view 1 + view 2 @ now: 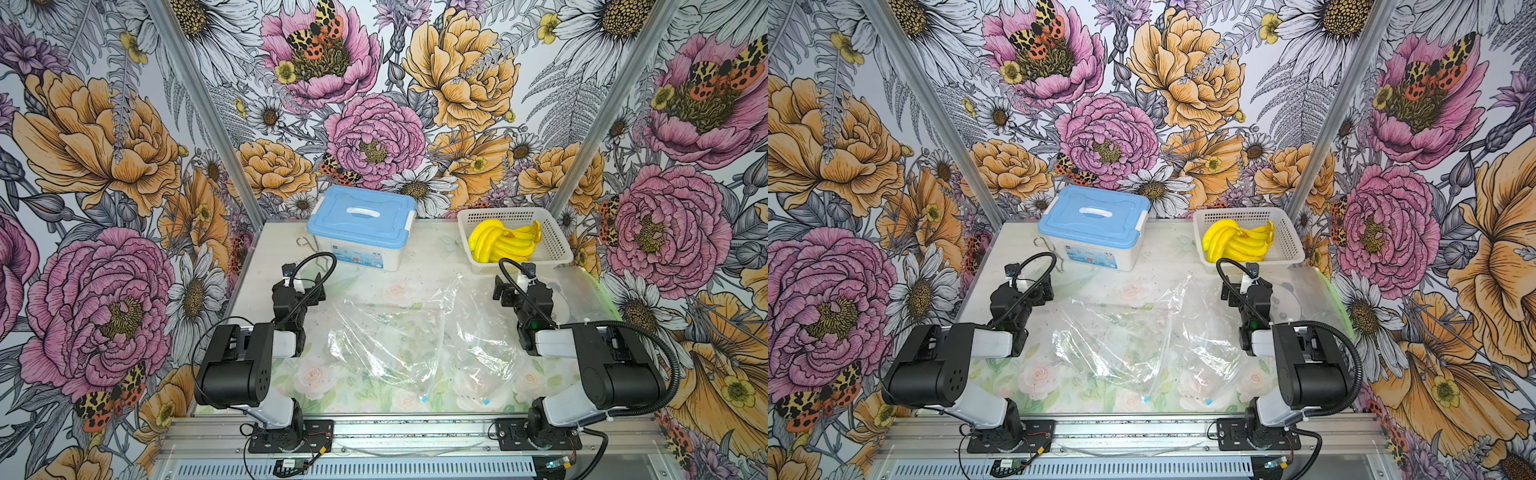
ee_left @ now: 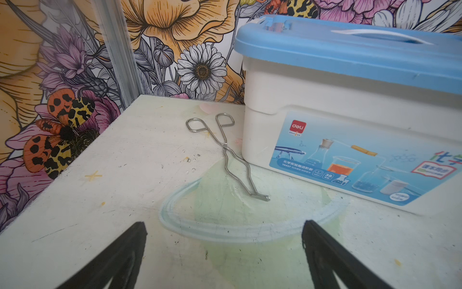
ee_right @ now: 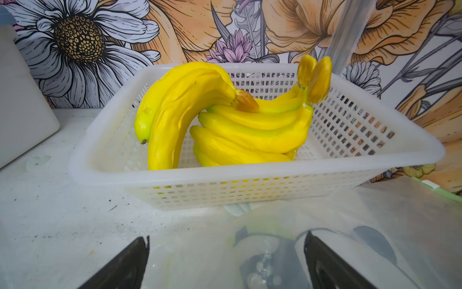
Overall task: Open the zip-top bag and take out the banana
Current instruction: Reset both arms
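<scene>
Two clear zip-top bags lie flat and crumpled mid-table between my arms, one to the left of the other, each with a small blue slider at the near end. No banana shows inside either. Yellow bananas are piled in a white mesh basket at the back right. My left gripper hovers open over bare table, left of the bags. My right gripper is open just in front of the basket, above a frosted bag with a green zip strip.
A white box with a blue lid stands at the back centre. Metal tongs lie beside it on the left. Floral walls close in the left, back and right. The frosted bag covers the table's right edge.
</scene>
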Robot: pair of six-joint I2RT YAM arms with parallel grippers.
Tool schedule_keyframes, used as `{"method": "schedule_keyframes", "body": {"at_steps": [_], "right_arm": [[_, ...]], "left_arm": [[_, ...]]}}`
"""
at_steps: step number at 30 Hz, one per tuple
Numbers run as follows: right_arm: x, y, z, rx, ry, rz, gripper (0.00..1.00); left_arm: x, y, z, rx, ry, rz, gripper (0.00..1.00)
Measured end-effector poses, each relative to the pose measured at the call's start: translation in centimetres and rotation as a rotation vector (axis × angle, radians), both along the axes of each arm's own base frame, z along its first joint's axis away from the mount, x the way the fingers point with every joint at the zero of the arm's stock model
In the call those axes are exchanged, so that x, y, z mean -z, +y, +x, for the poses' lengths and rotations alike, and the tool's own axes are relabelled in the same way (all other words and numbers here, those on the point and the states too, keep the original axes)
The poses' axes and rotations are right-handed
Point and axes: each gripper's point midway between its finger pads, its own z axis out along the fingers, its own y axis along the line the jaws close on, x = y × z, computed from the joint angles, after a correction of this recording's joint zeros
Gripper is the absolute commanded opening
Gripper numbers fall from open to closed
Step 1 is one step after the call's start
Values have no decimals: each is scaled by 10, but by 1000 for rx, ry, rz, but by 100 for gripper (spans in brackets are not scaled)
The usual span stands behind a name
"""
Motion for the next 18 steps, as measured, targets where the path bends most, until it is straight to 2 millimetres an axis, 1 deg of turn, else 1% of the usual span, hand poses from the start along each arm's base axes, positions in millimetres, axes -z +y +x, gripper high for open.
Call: {"method": "schedule_keyframes", "body": {"at_steps": [4,18], "right_arm": [[0,3,0,-15,0,2,100],[0,3,0,-16,0,2,100]], "left_arm": [[0,0,0,0,0,0,99],[0,-2,0,6,1,8,99]]}}
